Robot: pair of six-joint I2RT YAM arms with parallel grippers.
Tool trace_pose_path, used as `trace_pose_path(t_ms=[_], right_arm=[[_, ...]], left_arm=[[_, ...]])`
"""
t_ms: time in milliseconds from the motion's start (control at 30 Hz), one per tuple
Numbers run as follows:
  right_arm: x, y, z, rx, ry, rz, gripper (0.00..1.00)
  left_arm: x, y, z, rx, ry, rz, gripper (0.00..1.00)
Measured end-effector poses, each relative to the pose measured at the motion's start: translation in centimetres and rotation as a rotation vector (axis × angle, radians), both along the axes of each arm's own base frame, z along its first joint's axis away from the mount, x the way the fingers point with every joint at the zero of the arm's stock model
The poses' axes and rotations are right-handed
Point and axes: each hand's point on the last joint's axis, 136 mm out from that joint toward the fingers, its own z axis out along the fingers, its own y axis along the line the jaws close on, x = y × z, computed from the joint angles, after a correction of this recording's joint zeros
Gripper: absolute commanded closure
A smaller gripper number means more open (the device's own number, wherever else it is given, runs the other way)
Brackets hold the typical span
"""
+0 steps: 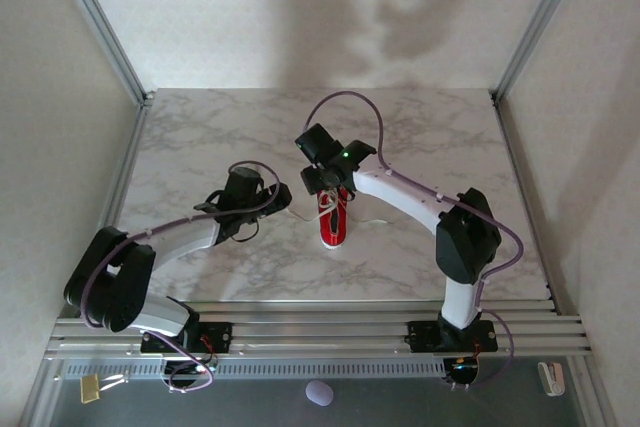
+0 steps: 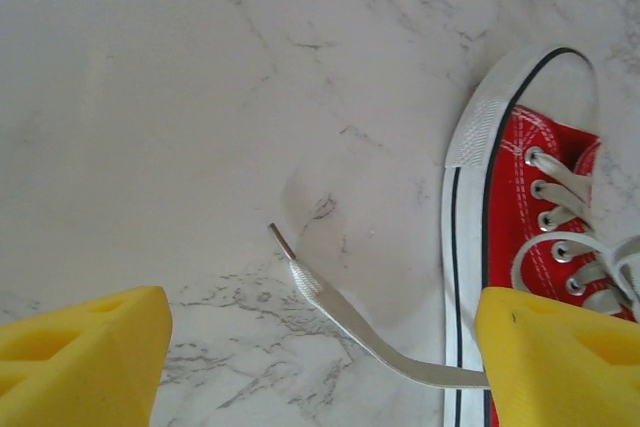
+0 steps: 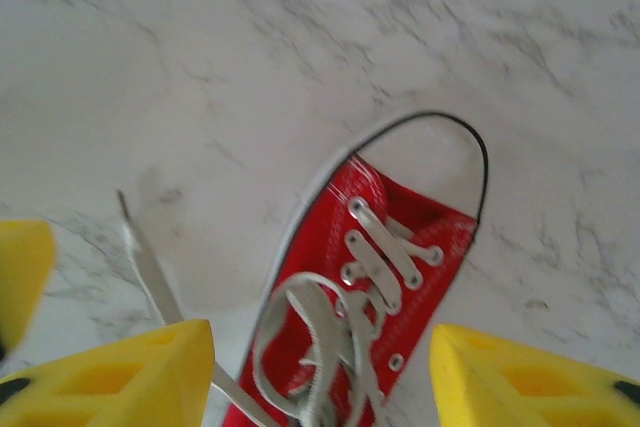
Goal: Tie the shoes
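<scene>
Right gripper point(image 3: 320, 339) — wide, above sneaker point(image 3: 410, 212)

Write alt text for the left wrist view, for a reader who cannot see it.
A red sneaker with white laces lies at the right on a marble table, toe toward the top. One loose lace trails left across the table between the open left gripper's two yellow fingers.

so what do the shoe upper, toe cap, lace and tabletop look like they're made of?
Shoe upper: red cloth, matte, likely canvas; white stitching and ringed eyelets show.
Toe cap: smooth white, probably rubber, with a black edge line.
Lace: flat white woven tape; the tip looks like dark plastic or metal.
Tabletop: marble pattern, smooth, faint sheen; stone or printed laminate, can't tell.
</scene>
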Motion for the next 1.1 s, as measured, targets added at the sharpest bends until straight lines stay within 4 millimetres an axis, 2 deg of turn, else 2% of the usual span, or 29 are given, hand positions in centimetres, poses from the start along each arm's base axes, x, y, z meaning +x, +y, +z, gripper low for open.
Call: trace_pose_path(t_ms=[100,300,467,667,867,1000,1100], right_arm=[[0.1,-0.4,-1.1,-0.032,0.051,0.004,0.42],[-0.1,-0.5,-2.9,-0.065,0.129,0.022,0.55],[0.0,-0.5,-3.8,-0.078,0.155,0.027,0.62],[0.5,0.2,-3.9,-0.062,0.165,0.043,0.83],[0.3,0.6,-4.0,-0.041,0.178,0.057,0.98],[0.2,0.7,-4.3,-0.035,0.181,0.061,1.00],[-0.2,0.6,-4.5,-0.025,0.182,0.065,1.00]], left_arm=[[-0.2,0.0,-0.5,0.007,0.030,0.006,0.22],[-0.6,-0.8,-1.7,0.019,0.072,0.000,0.23],[-0.9,-0.9,-3.1,0.033,0.110,0.001,0.23],[-1.1,-1.0,-3.7,0.033,0.129,0.006,0.24],[-1.1,-1.1,-4.5,0.036,0.150,0.014,0.24],[-0.9,-1.5,-4.5,0.040,0.149,0.009,0.25],[-0.6,-1.9,-4.6,0.037,0.153,0.006,0.37]])
